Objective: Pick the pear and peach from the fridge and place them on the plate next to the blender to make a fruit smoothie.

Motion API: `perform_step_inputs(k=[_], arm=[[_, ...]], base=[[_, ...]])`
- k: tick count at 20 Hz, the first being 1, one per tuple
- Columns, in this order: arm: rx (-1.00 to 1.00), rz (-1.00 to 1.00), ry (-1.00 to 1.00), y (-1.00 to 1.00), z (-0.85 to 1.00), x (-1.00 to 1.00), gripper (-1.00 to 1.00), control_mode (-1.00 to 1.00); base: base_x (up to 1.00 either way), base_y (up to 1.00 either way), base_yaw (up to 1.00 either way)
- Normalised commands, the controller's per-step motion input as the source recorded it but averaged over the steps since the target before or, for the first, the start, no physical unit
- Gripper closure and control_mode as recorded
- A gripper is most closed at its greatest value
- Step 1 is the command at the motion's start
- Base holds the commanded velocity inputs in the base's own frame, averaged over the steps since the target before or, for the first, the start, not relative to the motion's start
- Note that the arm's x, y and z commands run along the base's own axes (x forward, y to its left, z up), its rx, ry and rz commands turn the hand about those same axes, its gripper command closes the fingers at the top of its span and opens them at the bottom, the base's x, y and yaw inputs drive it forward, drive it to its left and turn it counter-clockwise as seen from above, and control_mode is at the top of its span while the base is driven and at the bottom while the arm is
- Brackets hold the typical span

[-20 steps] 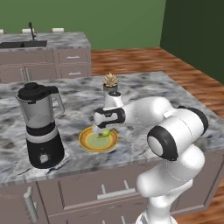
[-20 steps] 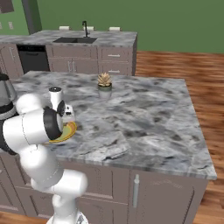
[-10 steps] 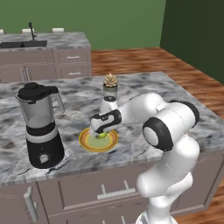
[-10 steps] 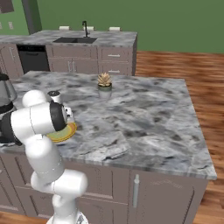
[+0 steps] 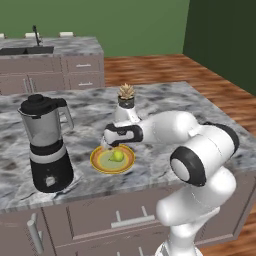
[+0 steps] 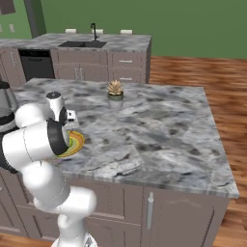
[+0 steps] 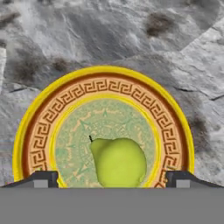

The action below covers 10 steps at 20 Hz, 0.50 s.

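Pear (image 7: 118, 161) lies on plate (image 7: 39, 127), w/ plate on marble bench (image 5: 165, 107) just right of blender (image 5: 46, 142). Hand (image 7: 112, 177) above pear, fingers apart, nothing gripped.

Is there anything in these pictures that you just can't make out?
- Plate, right base view: mostly hidden behind the robot's white arm.
- Blender, right base view: cut off by the left edge.
- Pear, hand view: its lower part is cut off at the bottom.
- Gripper, left base view: jaws too small to judge.
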Motion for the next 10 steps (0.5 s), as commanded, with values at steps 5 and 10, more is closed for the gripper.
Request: perform_step_inputs(k=[5,10], arm=[[0.0,0.0,-0.08,-0.31,0.94,-0.99,-1.0,-1.0],[0.0,-0.01,-0.05,-0.55,0.7,-1.0,-1.0,-1.0]], base=[[0.0,0.0,0.0],[0.0,0.0,0.0]])
